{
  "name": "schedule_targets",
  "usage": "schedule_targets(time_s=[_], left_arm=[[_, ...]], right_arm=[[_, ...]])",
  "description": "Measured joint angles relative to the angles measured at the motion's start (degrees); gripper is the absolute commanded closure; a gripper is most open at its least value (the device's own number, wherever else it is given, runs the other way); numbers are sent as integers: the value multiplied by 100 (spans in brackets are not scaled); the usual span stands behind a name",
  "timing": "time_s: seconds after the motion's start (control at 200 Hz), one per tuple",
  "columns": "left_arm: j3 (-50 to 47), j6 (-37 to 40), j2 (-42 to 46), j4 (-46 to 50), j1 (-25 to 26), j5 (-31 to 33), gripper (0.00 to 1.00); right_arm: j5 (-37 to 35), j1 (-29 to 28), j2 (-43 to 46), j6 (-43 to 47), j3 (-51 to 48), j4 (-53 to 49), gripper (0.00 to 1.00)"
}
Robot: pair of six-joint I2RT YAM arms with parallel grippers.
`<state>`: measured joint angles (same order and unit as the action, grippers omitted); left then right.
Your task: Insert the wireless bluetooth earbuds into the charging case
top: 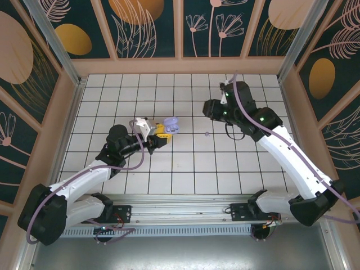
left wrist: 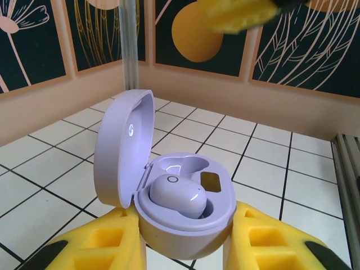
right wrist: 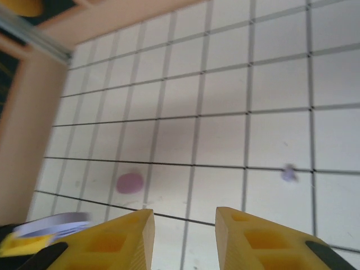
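My left gripper [top: 163,130] is shut on the lilac charging case [top: 171,126], held well above the tiles near the middle. In the left wrist view the case [left wrist: 185,219] sits between the yellow fingers [left wrist: 95,244] with its lid [left wrist: 121,149] swung open to the left. One earbud [left wrist: 177,196] lies in the near socket and the far socket [left wrist: 185,167] is bare. A tiny loose earbud [top: 207,134] lies on a tile to the right of the case. My right gripper [top: 209,109] hovers behind it, open [right wrist: 184,219] and holding nothing.
In the right wrist view a blurred pink oval nub [right wrist: 130,183] lies on a tile ahead of the left finger, and a smaller lilac speck [right wrist: 289,173] lies further right. Beige walls [top: 180,66] and metal posts [top: 53,39] ring the tiled floor [top: 185,163].
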<state>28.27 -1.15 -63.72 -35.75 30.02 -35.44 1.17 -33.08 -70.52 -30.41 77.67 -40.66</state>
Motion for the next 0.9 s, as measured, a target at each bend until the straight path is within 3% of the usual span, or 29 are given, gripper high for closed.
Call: schedule_targets(time_s=[0.22,0.38,0.636,0.901], left_arm=[[-83,0,4,2,0,0,88],[-96,0,4,4,0,-2,88],[-96,0,4,57,0,0,88],[-96,0,4,116,0,-2,88]], right_arm=[[756,1010,-131,-107,-1606,450,73],[1119,1370,-505,-144,-2218,855,75],[791,1281,-1392,105,-2081,1054,77],[-37,708,-2610,505,-1056,741,80]])
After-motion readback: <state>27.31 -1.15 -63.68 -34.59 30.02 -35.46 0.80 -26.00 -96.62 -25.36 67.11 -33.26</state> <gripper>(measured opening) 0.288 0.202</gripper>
